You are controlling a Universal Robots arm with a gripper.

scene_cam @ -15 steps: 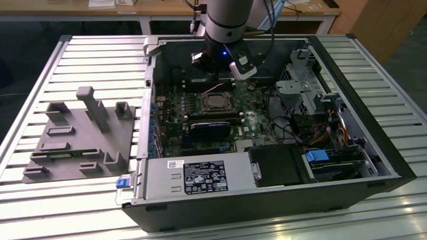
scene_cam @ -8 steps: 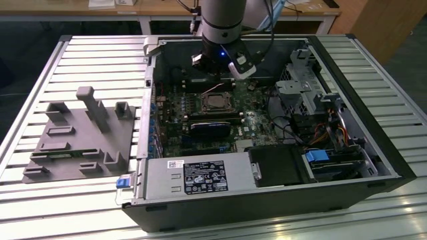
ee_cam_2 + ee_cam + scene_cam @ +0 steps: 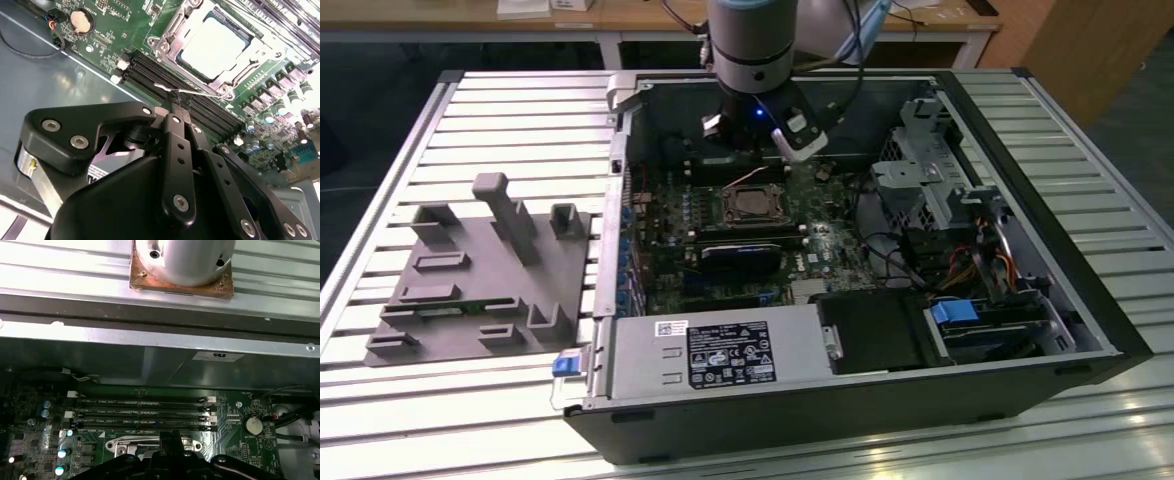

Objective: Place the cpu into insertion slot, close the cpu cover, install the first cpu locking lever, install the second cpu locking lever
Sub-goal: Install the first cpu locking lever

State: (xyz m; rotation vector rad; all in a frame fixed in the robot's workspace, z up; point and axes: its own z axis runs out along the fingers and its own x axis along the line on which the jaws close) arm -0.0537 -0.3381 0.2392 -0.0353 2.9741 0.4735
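The cpu [image 3: 212, 45] lies flat in the slot [image 3: 726, 206] near the board's middle, metal top up, with the cover [image 3: 167, 40] down around it. Being square, it has no long axis. The gripper [image 3: 175, 109] has its fingers drawn together, apparently holding nothing. Its tip is just beside a lever [image 3: 195, 92] — a thin wire running along the socket edge nearest the memory slots [image 3: 150, 69]. I judge the wire light, springy and slippery — best pressed near its hooked free end.
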